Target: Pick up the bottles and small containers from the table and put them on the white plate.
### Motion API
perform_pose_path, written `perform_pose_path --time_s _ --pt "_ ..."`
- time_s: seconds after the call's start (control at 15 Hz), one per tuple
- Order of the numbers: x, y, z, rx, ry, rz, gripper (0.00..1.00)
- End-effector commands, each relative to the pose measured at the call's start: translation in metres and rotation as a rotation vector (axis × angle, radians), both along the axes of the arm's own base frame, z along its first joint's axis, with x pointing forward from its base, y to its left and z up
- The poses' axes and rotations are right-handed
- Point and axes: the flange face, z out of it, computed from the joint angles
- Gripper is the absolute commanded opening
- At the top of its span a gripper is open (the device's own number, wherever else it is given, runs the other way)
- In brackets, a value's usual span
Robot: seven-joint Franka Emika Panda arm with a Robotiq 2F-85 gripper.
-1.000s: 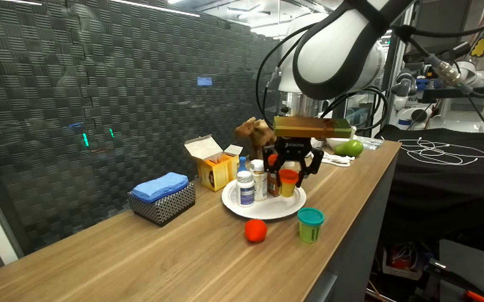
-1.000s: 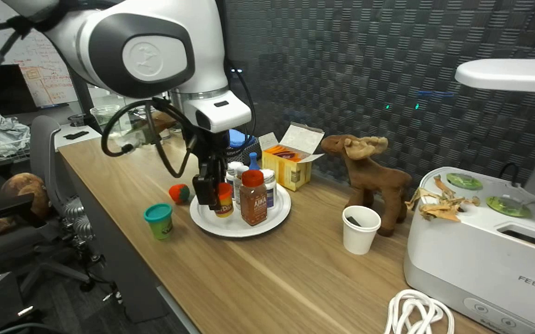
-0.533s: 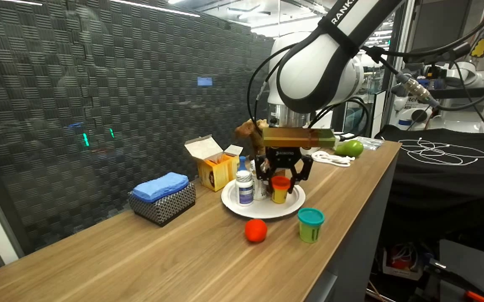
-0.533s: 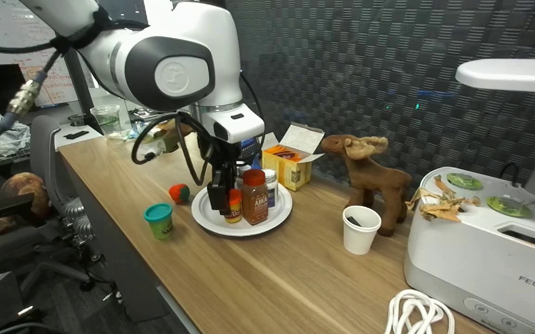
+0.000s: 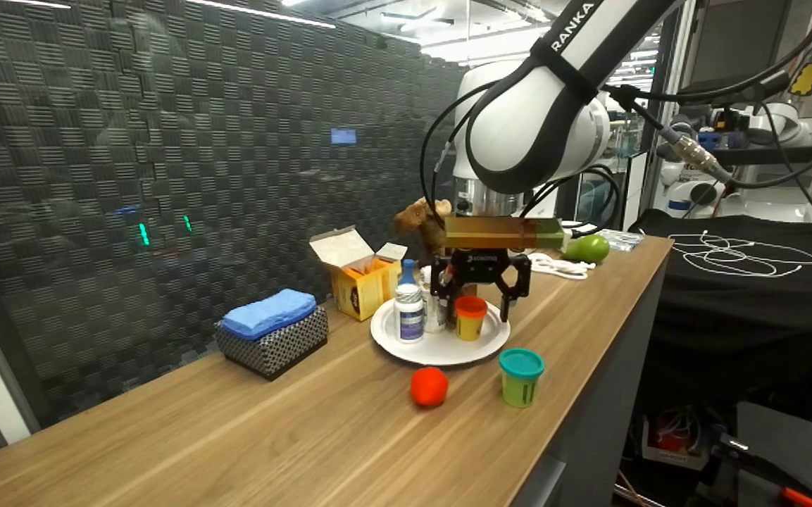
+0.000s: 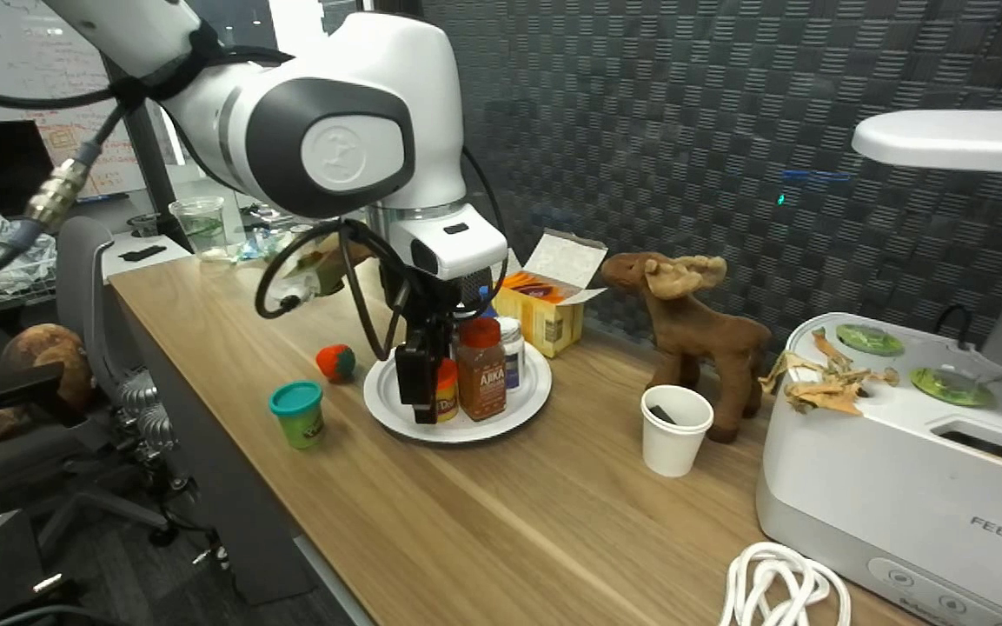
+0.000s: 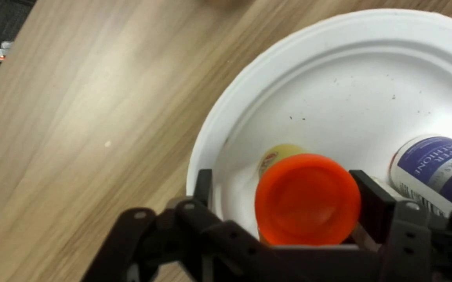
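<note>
1. In an exterior view, the pincer [image 5: 479, 315] is hanging over the white plate [image 5: 441, 355], jaws spread well apart, gripping nothing. The yellow tub [image 5: 470, 319] is standing upright on the plate, between the jaws; its placing is looking done. The green tub [image 5: 520, 378] is standing off the plate, near the front edge of the surface [image 5: 272, 436].
2. In an exterior view, a jaw is hiding part of the yellow tub; the reddish-brown bottle [image 6: 482, 371] is standing just beside it, contact unclear. The green tub is standing well apart from the pincer. Handling guess, green tub: light, stiff, slightly slippery, not fragile; best taken round the body, below a lid that could pop off.
3. In the wrist view, the yellow tub is showing lid-up between the jaws: gap on one side, the opposite jaw touching or just beside, cannot tell. A white pill bottle [image 7: 433, 172] is standing past that jaw.
</note>
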Motion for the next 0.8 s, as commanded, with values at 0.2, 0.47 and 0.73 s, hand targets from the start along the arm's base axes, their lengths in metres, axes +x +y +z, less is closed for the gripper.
perform_pose_path --time_s 0.2,0.47,0.73 --pt "-0.026 0.003 0.023 -0.007 -0.072 0.016 1.0" --pt "-0.049 0.021 0.044 -0.019 -0.153 0.042 1.0" --pt "-0.075 0.047 0.062 -0.062 -0.194 0.102 1.0"
